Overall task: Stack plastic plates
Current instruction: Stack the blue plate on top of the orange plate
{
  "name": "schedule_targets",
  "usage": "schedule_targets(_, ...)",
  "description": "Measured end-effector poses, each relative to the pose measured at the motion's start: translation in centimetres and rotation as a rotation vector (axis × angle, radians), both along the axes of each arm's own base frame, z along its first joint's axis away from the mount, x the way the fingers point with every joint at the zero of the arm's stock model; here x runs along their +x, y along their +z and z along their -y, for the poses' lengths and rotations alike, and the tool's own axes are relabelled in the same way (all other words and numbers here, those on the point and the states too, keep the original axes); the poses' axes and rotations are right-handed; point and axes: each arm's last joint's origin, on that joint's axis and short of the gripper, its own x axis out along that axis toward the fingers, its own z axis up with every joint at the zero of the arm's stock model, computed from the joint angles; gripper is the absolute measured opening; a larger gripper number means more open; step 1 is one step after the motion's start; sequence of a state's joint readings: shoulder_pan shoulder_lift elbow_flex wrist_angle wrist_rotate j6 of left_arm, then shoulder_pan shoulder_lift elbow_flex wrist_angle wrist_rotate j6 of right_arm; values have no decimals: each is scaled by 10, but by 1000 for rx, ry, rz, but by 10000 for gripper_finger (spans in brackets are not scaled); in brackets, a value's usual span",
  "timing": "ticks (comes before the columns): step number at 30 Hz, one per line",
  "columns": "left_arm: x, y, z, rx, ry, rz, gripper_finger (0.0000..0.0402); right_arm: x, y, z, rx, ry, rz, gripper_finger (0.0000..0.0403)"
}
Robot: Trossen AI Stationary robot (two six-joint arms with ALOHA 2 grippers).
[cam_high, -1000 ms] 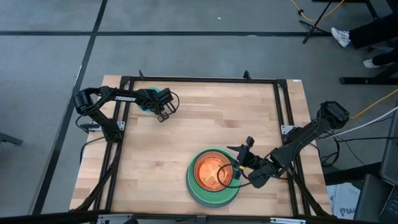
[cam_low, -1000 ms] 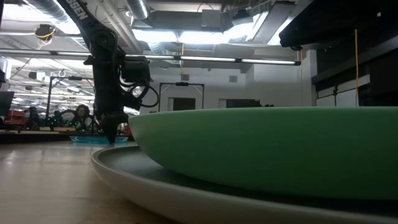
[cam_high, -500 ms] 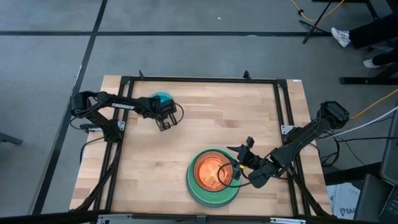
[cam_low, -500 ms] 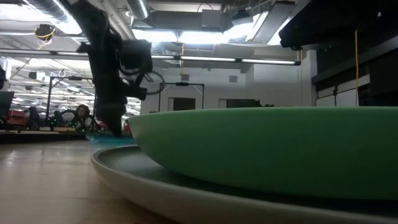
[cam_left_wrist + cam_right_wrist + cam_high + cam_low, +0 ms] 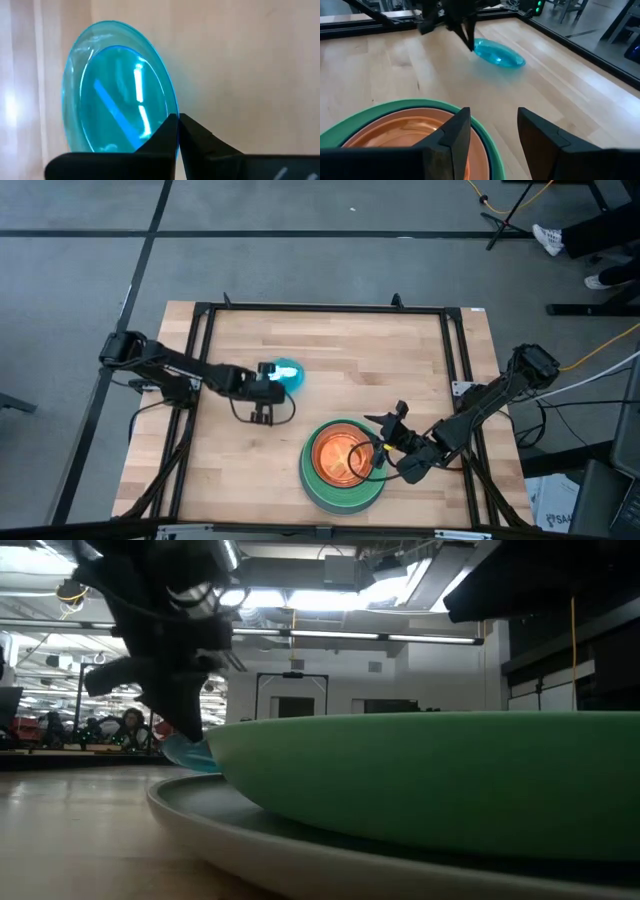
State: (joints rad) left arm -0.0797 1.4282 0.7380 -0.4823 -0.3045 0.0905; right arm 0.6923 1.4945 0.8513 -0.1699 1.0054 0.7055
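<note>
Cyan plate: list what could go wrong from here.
1. The left hand pinches the cyan plate only at its rim, so the plate may slip or tilt out.
2. The right hand sits open at the edge of the stack, over the orange plate; it might block the drop.

cyan plate (image 5: 287,374), mint green plate (image 5: 318,490), orange translucent plate (image 5: 338,456)
</note>
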Motion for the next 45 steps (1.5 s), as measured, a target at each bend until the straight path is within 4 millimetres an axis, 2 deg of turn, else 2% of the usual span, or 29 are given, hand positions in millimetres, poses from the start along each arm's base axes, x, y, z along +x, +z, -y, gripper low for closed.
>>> schedule_targets(8, 11, 10, 42, -4, -157, 175, 7, 1, 0, 0, -8, -10, 7, 154)
schedule_targets(16, 24, 42, 87, -26, -324, 348, 5, 1, 0, 0, -13, -10, 6, 154)
schedule_targets(24, 44, 48, 130, -4, -478, 387, 4, 0, 0, 1, -24, -16, 4, 154)
schedule_targets(32, 72, 45, 164, 9, -569, 389, 5, 0, 0, 1, -25, -17, 4, 154)
schedule_targets(36, 87, 37, 175, -13, -589, 402, 5, 0, 0, 1, -24, -17, 5, 154)
schedule_targets(41, 99, 22, 179, -24, -622, 377, 5, 0, 0, 1, -25, -17, 4, 154)
schedule_targets(45, 102, 18, 178, -47, -597, 383, 5, 0, 0, 1, -23, -15, 3, 154)
